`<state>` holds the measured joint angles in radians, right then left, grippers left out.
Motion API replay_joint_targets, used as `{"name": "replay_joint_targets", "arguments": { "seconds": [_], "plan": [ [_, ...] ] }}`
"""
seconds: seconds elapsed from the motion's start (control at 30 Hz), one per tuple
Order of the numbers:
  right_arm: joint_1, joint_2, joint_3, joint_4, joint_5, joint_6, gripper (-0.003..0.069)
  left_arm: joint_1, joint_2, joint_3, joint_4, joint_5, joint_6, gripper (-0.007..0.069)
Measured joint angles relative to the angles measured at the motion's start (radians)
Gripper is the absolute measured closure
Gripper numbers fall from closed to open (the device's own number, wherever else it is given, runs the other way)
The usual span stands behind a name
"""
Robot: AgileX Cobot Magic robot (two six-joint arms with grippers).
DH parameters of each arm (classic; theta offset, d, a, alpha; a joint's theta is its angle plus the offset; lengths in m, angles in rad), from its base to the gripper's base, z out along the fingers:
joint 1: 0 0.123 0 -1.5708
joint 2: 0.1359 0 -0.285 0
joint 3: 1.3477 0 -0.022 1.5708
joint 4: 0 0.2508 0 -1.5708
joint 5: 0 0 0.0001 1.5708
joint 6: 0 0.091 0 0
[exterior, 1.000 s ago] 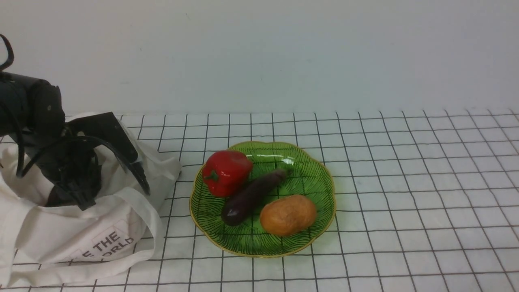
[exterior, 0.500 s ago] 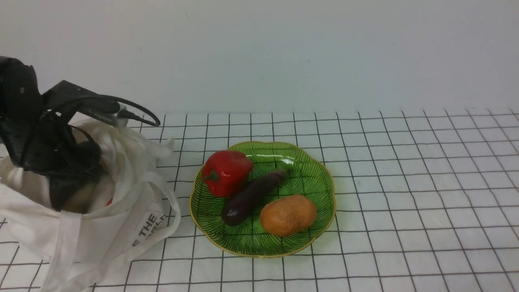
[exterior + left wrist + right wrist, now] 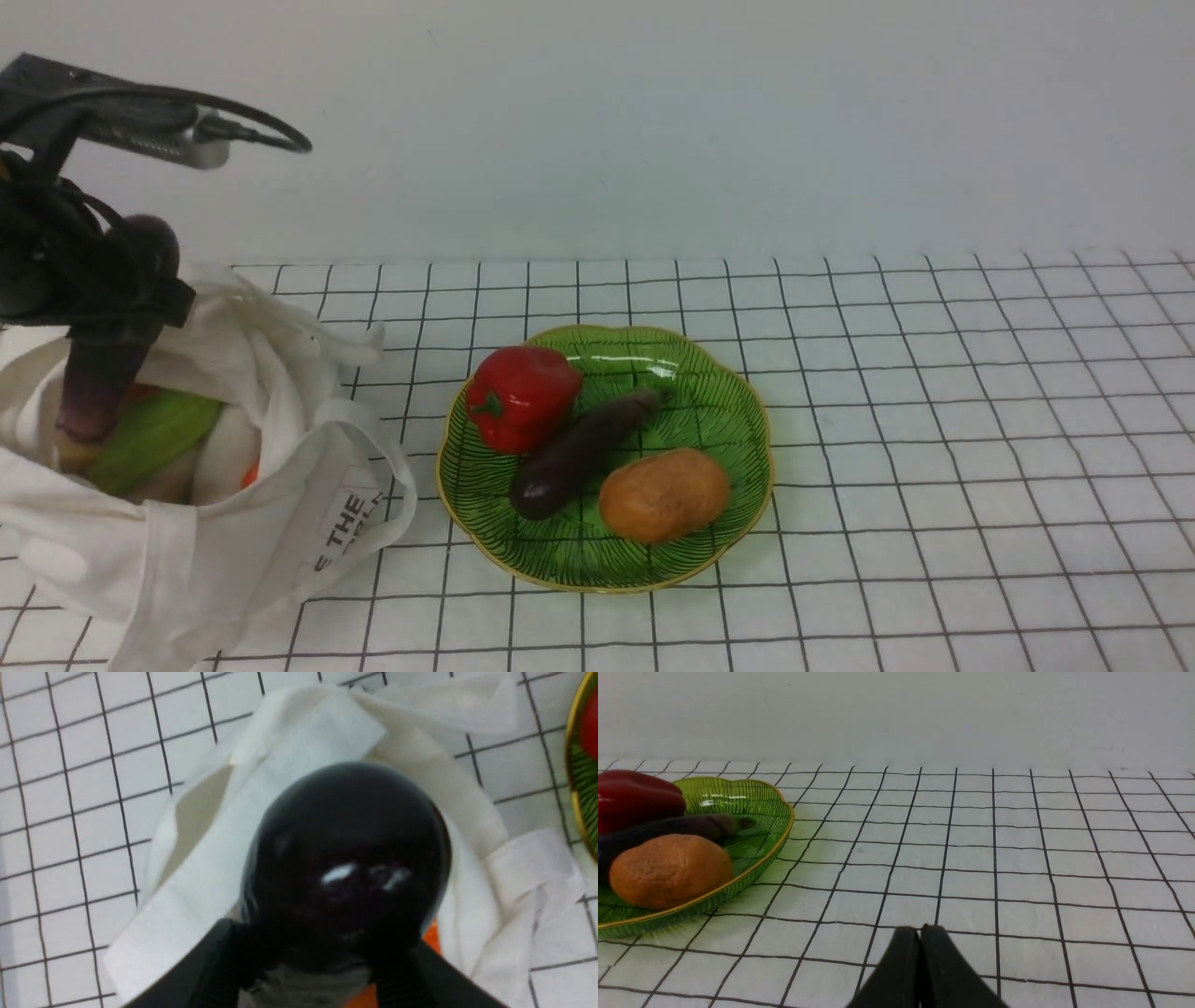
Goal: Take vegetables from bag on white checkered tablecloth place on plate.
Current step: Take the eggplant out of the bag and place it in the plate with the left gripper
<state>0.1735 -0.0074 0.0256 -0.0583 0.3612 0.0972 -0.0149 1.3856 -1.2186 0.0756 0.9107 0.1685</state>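
Observation:
My left gripper [image 3: 112, 294] hangs above the open bag [image 3: 233, 523], shut on the long purple eggplant [image 3: 98, 383]. The eggplant dangles upright with its pale stem end just inside the bag's mouth. In the left wrist view its dark rounded end [image 3: 345, 868] fills the middle, with a black finger on each side and the bag [image 3: 289, 765] below. The green plate [image 3: 738, 411] with the yellow rim lies on the checkered tablecloth [image 3: 934, 373] to the bag's right. My right gripper [image 3: 920, 935] is shut and empty, low over the cloth beside the plate [image 3: 756, 807].
On the plate lie a red bell pepper [image 3: 521, 397], an all-dark eggplant [image 3: 579, 453] and a brown potato-like lump [image 3: 663, 495]. Inside the bag a green vegetable [image 3: 154, 434] and something orange [image 3: 250, 476] show. A pale wall stands behind the table.
My left gripper has risen out of the bag, drawing the purple eggplant up with it. The bag has slumped open and its strap shifted. The plate's contents have not moved.

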Motion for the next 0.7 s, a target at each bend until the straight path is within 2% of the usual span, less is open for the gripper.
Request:
{"name": "replay_joint_targets", "arguments": {
  "seconds": [0.1, 0.2, 0.3, 0.33, 0.37, 0.47, 0.6, 0.7],
  "plan": [
    [0.000, 0.000, 0.000, 0.000, 0.000, 0.000, 0.0673, 0.000, -0.033, -0.007, -0.091, -0.006, 0.001, 0.0286],
    [0.000, 0.000, 0.000, 0.000, 0.000, 0.000, 0.0673, 0.000, -0.060, -0.011, -0.256, -0.036, 0.021, 0.0286],
    [0.000, 0.000, 0.000, 0.000, 0.000, 0.000, 0.0673, -0.023, -0.081, -0.012, -0.506, -0.075, 0.116, 0.0286],
    [0.000, 0.000, 0.000, 0.000, 0.000, 0.000, 0.0673, -0.029, -0.081, -0.012, -0.536, -0.080, 0.134, 0.0286],
    [0.000, 0.000, 0.000, 0.000, 0.000, 0.000, 0.0673, -0.053, -0.080, -0.012, -0.633, -0.087, 0.206, 0.0286],
    [0.000, 0.000, 0.000, 0.000, 0.000, 0.000, 0.0673, -0.127, -0.059, -0.012, -0.790, -0.104, 0.394, 0.0286],
    [0.000, 0.000, 0.000, 0.000, 0.000, 0.000, 0.0673, -0.217, 0.006, -0.012, -0.851, -0.109, 0.547, 0.0286],
    [0.000, 0.000, 0.000, 0.000, 0.000, -0.001, 0.0673, -0.284, 0.076, -0.012, -0.854, -0.132, 0.604, 0.0286]
  ]
}}
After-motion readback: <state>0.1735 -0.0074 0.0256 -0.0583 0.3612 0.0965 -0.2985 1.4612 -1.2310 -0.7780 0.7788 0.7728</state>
